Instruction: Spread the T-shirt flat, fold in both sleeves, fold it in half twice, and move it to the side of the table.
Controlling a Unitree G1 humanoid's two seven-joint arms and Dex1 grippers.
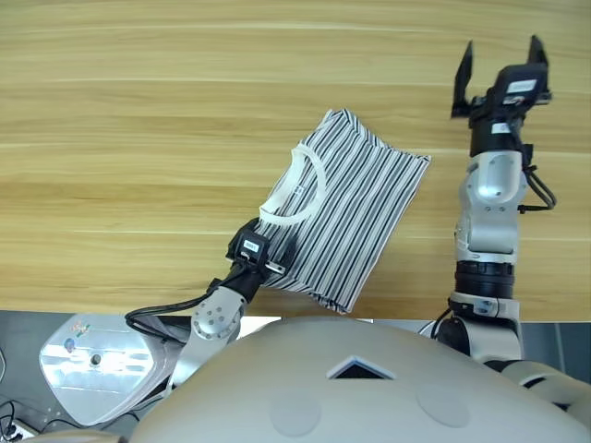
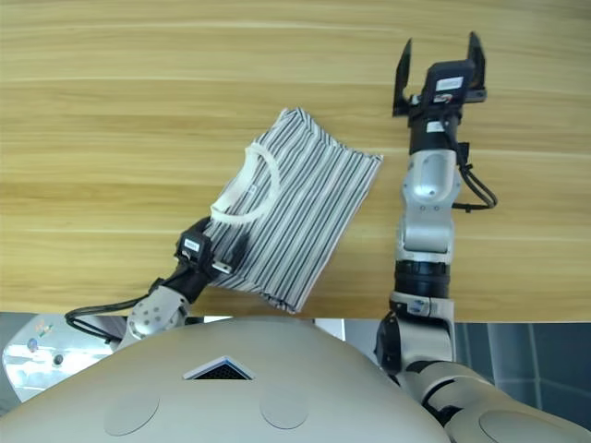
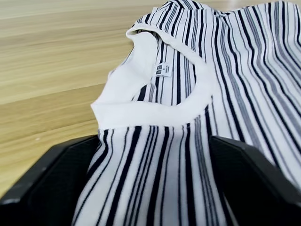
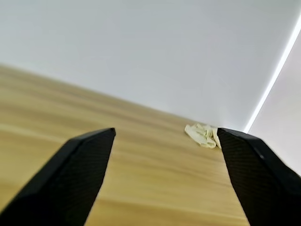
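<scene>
Because soft, light, layered, needs pinching at T-shirt corner by table's near edge | left gripper open astride it | right gripper open, empty

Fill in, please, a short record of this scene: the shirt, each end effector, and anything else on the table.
T-shirt: striped, folded to a compact rectangle, lying askew on the wooden table, white collar on top
Left end effector: open, at the shirt's near left corner, fabric between its fingers
Right end effector: open, off to the right of the shirt, holding nothing
Other: small pale crumpled thing far off on the table
</scene>
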